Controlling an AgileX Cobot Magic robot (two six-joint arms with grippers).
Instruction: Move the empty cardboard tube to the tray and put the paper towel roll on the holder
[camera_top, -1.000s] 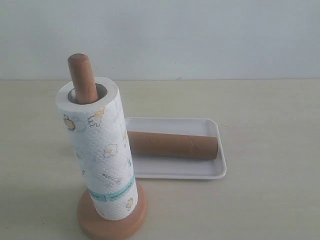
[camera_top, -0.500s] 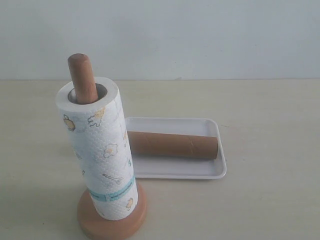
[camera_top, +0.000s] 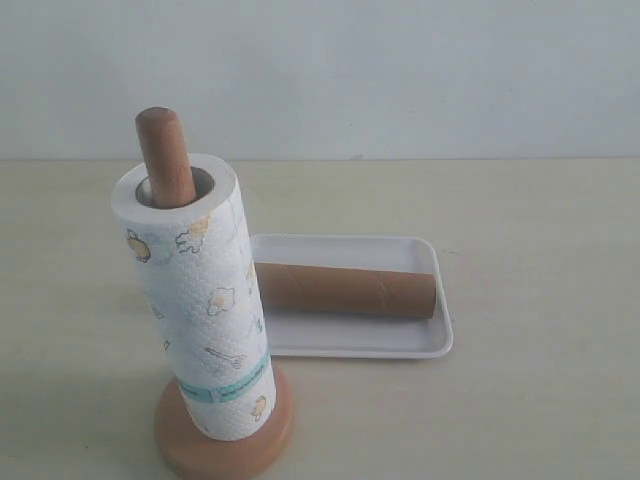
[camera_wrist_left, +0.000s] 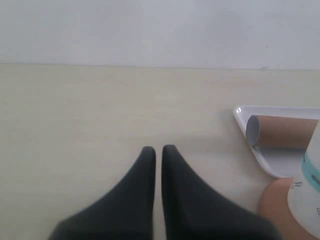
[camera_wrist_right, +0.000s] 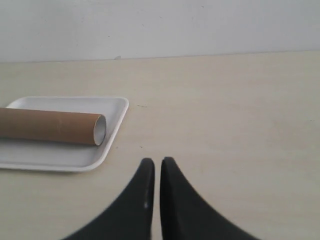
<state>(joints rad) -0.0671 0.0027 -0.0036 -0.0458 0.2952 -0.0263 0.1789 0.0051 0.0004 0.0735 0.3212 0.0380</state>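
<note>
The paper towel roll (camera_top: 200, 310) stands on the wooden holder (camera_top: 165, 155), whose dowel sticks out of the core and whose round base (camera_top: 225, 455) shows below. The brown cardboard tube (camera_top: 345, 289) lies lengthwise in the white tray (camera_top: 400, 340). Neither gripper appears in the exterior view. In the left wrist view my left gripper (camera_wrist_left: 158, 149) is shut and holds nothing, over bare table beside the tray (camera_wrist_left: 265, 162) and tube (camera_wrist_left: 280, 131). My right gripper (camera_wrist_right: 153, 161) is shut and holds nothing too, near the tray (camera_wrist_right: 60, 160) corner and the tube (camera_wrist_right: 55, 126) end.
A pale beige tabletop (camera_top: 540, 260) runs back to a plain white wall (camera_top: 400, 70). In the left wrist view the roll's edge (camera_wrist_left: 307, 190) and the holder base (camera_wrist_left: 275, 210) sit at the frame's border.
</note>
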